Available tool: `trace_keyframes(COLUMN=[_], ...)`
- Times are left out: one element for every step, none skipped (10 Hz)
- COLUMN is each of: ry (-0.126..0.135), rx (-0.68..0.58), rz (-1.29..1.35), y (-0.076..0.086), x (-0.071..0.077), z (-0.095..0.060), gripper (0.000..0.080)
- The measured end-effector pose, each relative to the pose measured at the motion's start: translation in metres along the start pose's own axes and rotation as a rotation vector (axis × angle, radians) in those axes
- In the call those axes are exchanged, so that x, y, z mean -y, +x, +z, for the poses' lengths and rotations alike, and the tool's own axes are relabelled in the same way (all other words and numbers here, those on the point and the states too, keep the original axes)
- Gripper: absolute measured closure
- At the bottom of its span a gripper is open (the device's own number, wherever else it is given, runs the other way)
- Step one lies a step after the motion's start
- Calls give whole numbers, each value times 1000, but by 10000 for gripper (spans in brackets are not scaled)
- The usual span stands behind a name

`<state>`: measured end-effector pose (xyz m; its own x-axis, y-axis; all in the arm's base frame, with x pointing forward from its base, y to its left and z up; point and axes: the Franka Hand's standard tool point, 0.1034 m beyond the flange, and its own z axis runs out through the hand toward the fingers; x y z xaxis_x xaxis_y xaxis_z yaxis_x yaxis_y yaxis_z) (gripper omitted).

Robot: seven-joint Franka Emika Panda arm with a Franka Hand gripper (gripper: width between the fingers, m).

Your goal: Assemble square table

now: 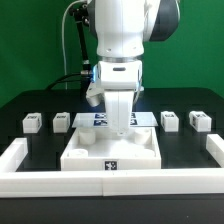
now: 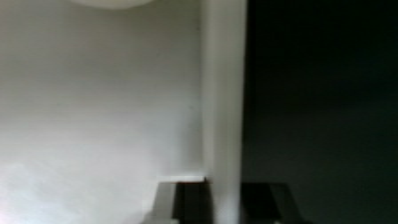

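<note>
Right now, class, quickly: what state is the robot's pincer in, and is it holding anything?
Pincer: closed, clamped on an edge of the square table slab.

The exterior view is lit brightly and evenly, and only soft, faint shadows are cast on the black bench. The white square table is nearly washed out, so fine detail is lost. The wrist view is dim and badly out of focus: the square table is rendered as grey blur beside near-black darkness.
</note>
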<state>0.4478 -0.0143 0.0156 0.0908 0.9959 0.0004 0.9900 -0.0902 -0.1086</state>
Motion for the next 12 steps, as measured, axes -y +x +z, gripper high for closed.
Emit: trace_keyframes(ry=[0, -2, -22, -29, -43, -53, -52, -52, -52, -52, -54, -56], rx=[0, 0, -4, -5, -1, 0, 0, 0, 0, 0, -3, -7], rz=[0, -8, -40, -56, -90, -98, -94, -92, -92, -92, -100, -109], y=[0, 0, 4, 11, 19, 26, 24, 23, 23, 23, 31, 43], x=[0, 0, -4, -6, -8, -7, -7, -7, -7, -7, -9, -12], z=[0, 0, 0, -1, -1, -1, -1, -1, -1, -1, 0, -1], gripper=[738, 738, 738, 738, 738, 738, 738, 738, 738, 738, 738, 738])
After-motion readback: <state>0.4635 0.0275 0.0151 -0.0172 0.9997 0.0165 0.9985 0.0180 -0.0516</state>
